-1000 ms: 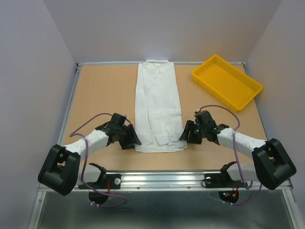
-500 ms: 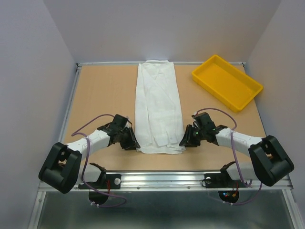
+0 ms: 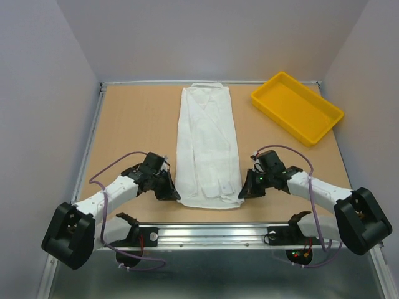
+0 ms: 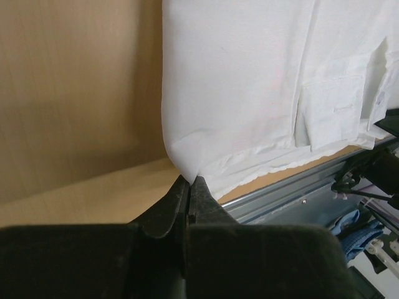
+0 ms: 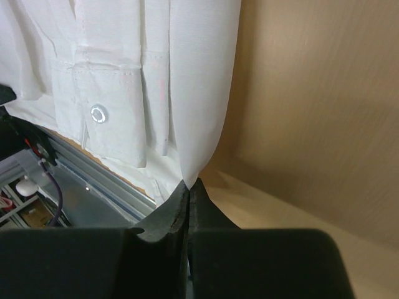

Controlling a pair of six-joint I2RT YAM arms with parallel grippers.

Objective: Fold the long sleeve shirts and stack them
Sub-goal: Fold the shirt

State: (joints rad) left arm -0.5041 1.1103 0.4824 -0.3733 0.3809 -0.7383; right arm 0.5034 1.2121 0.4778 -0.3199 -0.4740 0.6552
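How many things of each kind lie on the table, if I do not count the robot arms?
white shirt: 1
yellow tray: 1
Total: 2

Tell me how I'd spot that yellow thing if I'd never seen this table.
Start at the wooden table and look to its far right corner. There sits a shallow rectangular tray, turned at an angle. It is the only bright yellow, stiff thing there; the white shirt beside it is soft and flat.
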